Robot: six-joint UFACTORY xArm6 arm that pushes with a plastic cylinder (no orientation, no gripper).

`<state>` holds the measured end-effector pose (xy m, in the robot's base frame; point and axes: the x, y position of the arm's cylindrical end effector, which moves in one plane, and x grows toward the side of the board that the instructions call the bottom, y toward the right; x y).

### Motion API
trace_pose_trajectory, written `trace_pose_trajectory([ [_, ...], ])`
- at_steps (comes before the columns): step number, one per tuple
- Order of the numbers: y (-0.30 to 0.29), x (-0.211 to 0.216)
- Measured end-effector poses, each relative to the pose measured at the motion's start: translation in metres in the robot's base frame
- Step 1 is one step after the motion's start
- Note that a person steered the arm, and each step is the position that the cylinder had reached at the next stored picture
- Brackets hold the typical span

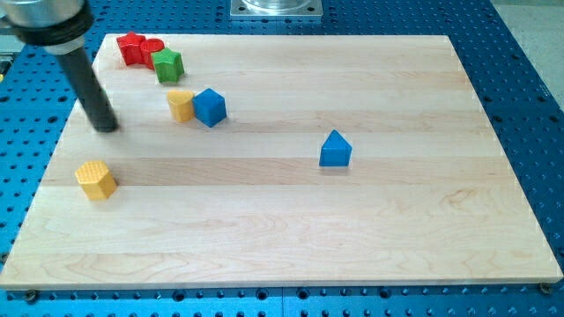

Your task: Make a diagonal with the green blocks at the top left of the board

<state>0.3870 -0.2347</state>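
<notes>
One green star-shaped block (167, 64) lies near the board's top left, touching a red cylinder (152, 49) and close to a red star-shaped block (131, 47). I see no other green block. My tip (107, 126) rests on the board at the view's left, below and left of the green block, clear of all blocks. It stands left of a yellow block (181, 104) and above another yellow block (95, 180).
A blue cube (210, 106) touches the yellow block's right side. A blue house-shaped block (335, 150) sits right of the board's middle. The wooden board (352, 238) lies on a blue perforated table (529, 53).
</notes>
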Motion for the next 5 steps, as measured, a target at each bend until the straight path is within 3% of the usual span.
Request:
trace_pose_trajectory([
  [1,0.000,0.010],
  [2,-0.039,0.015],
  [3,-0.062,-0.011],
  [5,-0.036,-0.064],
])
